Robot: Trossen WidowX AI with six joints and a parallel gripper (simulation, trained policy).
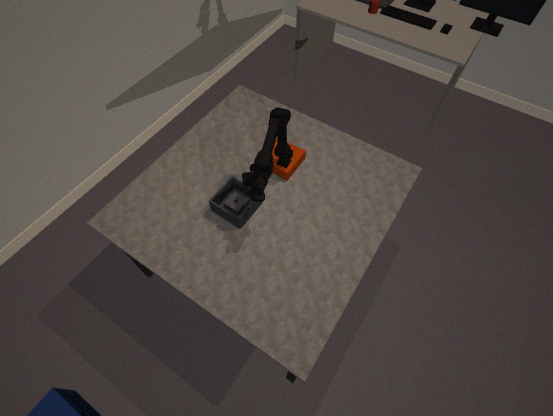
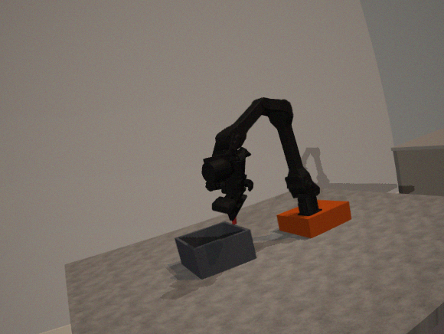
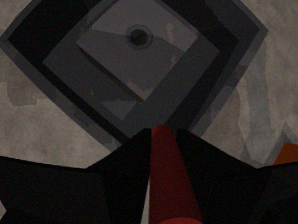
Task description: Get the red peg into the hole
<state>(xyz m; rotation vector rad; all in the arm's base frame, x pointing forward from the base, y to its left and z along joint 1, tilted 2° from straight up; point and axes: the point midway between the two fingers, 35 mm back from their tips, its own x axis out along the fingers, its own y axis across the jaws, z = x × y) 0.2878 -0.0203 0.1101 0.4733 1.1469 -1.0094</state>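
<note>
The gripper (image 2: 232, 218) (image 3: 164, 132) is shut on the red peg (image 2: 234, 221) (image 3: 169, 175). The peg's lower end points down past the fingertips, roughly upright. It hangs above the rim of the open dark grey box (image 1: 224, 214) (image 2: 226, 253) (image 3: 250, 42), on the side toward the arm's base. The square plate (image 1: 233, 208) (image 3: 167, 62) lies at the bottom of the box. Its round hole (image 1: 235, 201) (image 3: 138, 37) is empty and lies ahead of the peg in the wrist view. The hand hides the peg in the top view.
The arm stands on an orange base block (image 1: 296, 161) (image 2: 337, 214) (image 3: 290, 155) behind the box. Both are on the mottled grey table (image 1: 305, 267) (image 2: 329, 283). The box walls rise around the plate. A desk (image 1: 353, 21) stands far off at the back.
</note>
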